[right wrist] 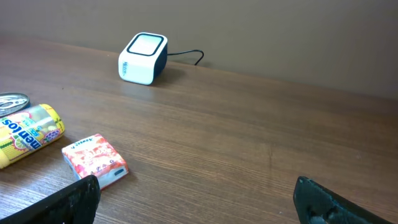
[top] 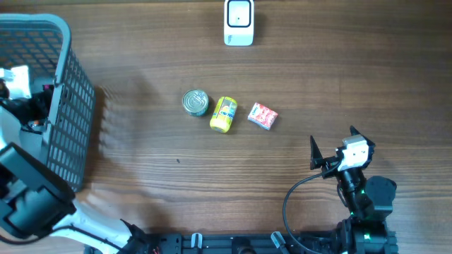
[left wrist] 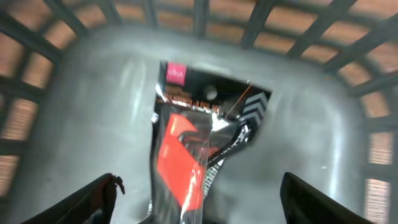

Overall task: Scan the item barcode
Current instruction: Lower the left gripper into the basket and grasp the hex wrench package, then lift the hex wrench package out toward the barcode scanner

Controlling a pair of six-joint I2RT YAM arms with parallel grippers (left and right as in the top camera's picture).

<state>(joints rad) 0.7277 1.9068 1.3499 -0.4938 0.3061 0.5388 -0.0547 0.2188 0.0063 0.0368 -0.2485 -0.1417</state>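
Note:
The left wrist view looks into the grey basket (left wrist: 93, 106). A black, red and clear packet (left wrist: 199, 143) lies on the basket floor. My left gripper (left wrist: 199, 211) hangs over the packet's near end, open, with both fingers well clear of it. On the table a tin can (top: 195, 101), a yellow Mentos bottle (top: 223, 114) and a red-and-white packet (top: 262, 116) lie in a row. The white barcode scanner (top: 239, 21) stands at the far edge. My right gripper (top: 333, 143) is open and holds nothing, to the right of the red-and-white packet (right wrist: 94, 160).
The mesh basket (top: 67, 106) fills the table's left side, and my left arm reaches into it from the near left. In the right wrist view the scanner (right wrist: 143, 58) has a cable running behind it. Bare wood lies between the row of items and the scanner.

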